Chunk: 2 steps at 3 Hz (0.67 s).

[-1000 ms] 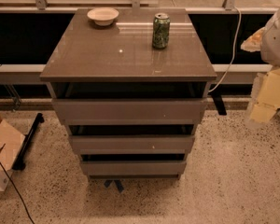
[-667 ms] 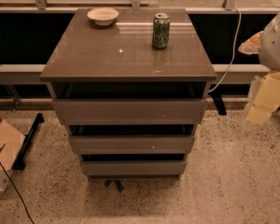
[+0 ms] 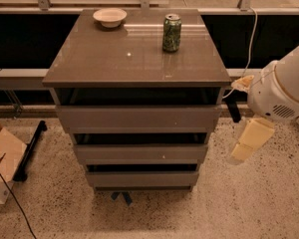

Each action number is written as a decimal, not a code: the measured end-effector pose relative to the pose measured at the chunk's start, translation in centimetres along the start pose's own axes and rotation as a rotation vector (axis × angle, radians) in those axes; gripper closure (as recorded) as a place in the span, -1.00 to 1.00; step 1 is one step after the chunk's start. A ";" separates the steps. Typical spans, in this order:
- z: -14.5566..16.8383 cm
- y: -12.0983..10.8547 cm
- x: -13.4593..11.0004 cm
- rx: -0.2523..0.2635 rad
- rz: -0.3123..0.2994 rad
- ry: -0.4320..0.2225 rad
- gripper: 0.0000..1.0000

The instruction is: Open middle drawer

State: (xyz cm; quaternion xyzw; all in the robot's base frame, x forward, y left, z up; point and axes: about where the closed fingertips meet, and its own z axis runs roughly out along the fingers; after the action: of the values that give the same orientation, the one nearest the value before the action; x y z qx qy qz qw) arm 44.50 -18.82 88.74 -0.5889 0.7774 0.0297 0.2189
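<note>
A grey-brown cabinet (image 3: 134, 54) stands in the middle of the camera view with three handleless drawer fronts stacked under its glossy top. The middle drawer (image 3: 139, 153) has a flat front with a tiny white speck at its right and sits about flush with the other two fronts. The top drawer (image 3: 139, 117) is the widest and the bottom drawer (image 3: 142, 178) is the narrowest. My gripper (image 3: 245, 146) is a cream part hanging below the white arm (image 3: 284, 88), to the right of the cabinet at middle-drawer height and apart from it.
A green can (image 3: 172, 32) and a small white bowl (image 3: 109, 17) stand on the cabinet top. A cardboard box (image 3: 2, 163) and a black bar (image 3: 30, 148) lie on the speckled floor at left. A dark ledge with railing runs behind the cabinet.
My arm and gripper have moved left and down, closer to the cabinet's right side. The drawers, can and bowl have not moved.
</note>
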 end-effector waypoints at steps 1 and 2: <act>0.0 0.0 0.0 0.000 0.000 0.000 -1.00; 1.7 0.3 -0.1 0.022 0.019 0.017 -1.00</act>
State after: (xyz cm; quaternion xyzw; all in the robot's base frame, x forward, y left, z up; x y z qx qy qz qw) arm 44.78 -18.10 87.16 -0.5792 0.7852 0.0186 0.2185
